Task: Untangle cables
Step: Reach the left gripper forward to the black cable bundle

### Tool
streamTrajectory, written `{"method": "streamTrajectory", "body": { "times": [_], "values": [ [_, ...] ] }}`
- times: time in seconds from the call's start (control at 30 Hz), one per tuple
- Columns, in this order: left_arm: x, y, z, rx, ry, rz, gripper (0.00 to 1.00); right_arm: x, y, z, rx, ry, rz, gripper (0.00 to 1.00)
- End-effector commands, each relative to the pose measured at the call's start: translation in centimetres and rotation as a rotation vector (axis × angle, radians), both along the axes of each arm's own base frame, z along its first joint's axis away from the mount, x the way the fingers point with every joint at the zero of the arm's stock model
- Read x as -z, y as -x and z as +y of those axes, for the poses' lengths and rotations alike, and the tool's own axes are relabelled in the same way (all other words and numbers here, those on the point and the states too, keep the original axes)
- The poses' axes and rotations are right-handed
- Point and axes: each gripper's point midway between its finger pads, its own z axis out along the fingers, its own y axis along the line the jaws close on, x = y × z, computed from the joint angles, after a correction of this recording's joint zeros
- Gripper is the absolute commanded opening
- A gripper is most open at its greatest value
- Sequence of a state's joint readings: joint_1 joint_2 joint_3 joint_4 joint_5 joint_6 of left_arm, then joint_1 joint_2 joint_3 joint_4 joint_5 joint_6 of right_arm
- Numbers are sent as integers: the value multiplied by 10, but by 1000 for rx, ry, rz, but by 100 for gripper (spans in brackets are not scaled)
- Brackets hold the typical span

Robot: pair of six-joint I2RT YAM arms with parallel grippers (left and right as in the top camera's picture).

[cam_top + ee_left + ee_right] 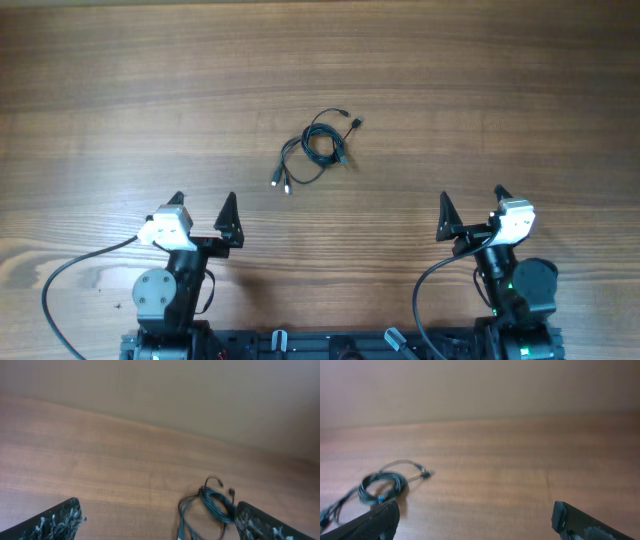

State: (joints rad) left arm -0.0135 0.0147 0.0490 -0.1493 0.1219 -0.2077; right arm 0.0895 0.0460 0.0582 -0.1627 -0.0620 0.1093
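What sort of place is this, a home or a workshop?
Probably a robot test bench in a lab: a wood-grain table, two arms with left pincer and right pincer open, tangled cables laid out, and a plain wall.

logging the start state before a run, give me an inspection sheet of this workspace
surface: wood-grain table, no marks or spills seen
job's things: cables in one tangled bundle at mid table, plug ends sticking out lower left and upper right
clutter: nothing seen
grippers: left gripper open, right gripper open; both hold nothing and sit near the bases, apart from the bundle
cables: arm wires loop beside each base, well away from the bundle
surroundings: plain wall beyond the table's far edge in the wrist views
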Motion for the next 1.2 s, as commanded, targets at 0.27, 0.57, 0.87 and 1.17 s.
{"method": "streamTrajectory", "body": {
  "times": [0.27, 0.57, 0.87, 1.17],
  "values": [
    [-32, -4, -2, 7, 19, 198, 100, -33, -9, -5, 39, 13, 251, 100],
    [-32, -16, -2, 4, 17, 678, 100, -49, -34, 0, 32, 45, 607, 100],
    [-8, 10, -30, 151, 111, 911, 100, -62, -32, 38, -174, -54, 638, 100],
    [-60, -54, -51, 218, 217, 604, 100, -62, -37, 29, -126, -30, 627, 100]
  ]
}}
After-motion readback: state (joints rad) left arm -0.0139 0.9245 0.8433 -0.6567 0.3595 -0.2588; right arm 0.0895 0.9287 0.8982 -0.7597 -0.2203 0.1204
